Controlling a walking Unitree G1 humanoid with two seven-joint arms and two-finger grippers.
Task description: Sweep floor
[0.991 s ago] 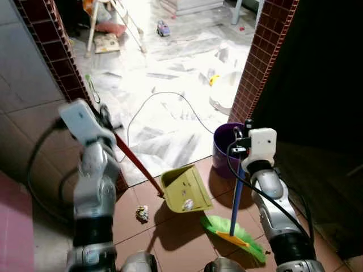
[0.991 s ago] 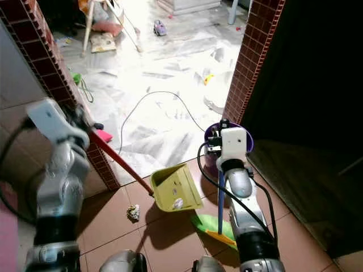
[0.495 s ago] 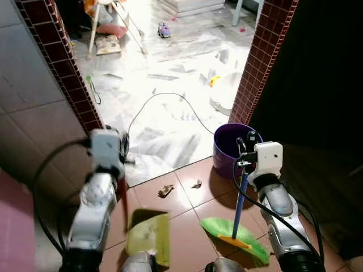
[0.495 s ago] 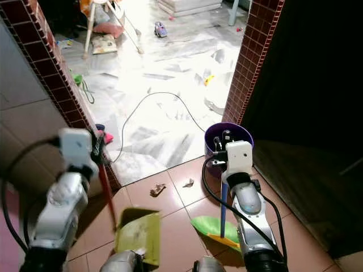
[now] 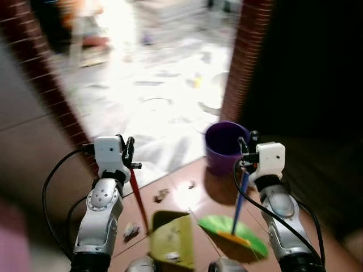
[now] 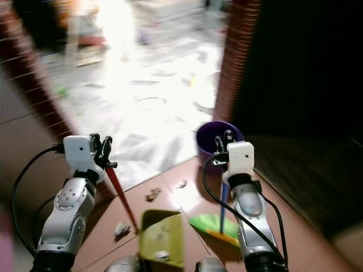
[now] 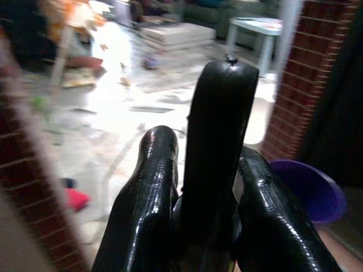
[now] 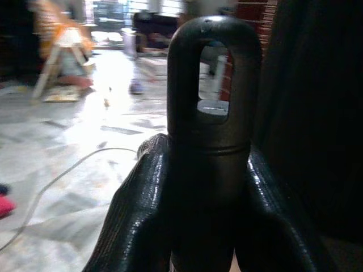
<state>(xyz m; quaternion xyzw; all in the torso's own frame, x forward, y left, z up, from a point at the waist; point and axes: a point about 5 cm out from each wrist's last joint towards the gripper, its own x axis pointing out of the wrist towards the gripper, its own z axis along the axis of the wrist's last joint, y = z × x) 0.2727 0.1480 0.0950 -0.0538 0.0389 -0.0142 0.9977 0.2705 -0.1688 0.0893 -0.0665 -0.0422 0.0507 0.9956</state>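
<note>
Two silver arms reach forward over a brown tiled floor [image 5: 187,195] at a doorway framed by dark red brick pillars. On the robot's left, the left gripper [image 5: 128,152] is clamped around the top of a red-handled yellow-green plastic dustpan [image 5: 173,241]; the red handle slants down from the black fingers [image 7: 148,192] to the pan, which rests on the tiles low between the two arms. In the left wrist view the black end of that handle stands up between the two fingers, pressed on both sides. On the right, the right gripper [image 5: 247,148] is closed on the black looped top of a blue-handled broom with green bristles [image 5: 233,235]; the blue shaft runs nearly upright down to the bristle head, which is spread on the tiles just right of the dustpan. A round purple plastic bucket [image 5: 226,147] stands on the floor behind the broom, beside the right-hand brick pillar [image 5: 245,56]. Small scraps of litter [image 5: 161,195] lie on the tiles ahead of the dustpan, with another crumpled piece [image 5: 131,230] just to its left. Beyond the doorway a bright white marble floor [image 5: 153,96] is blurred.
</note>
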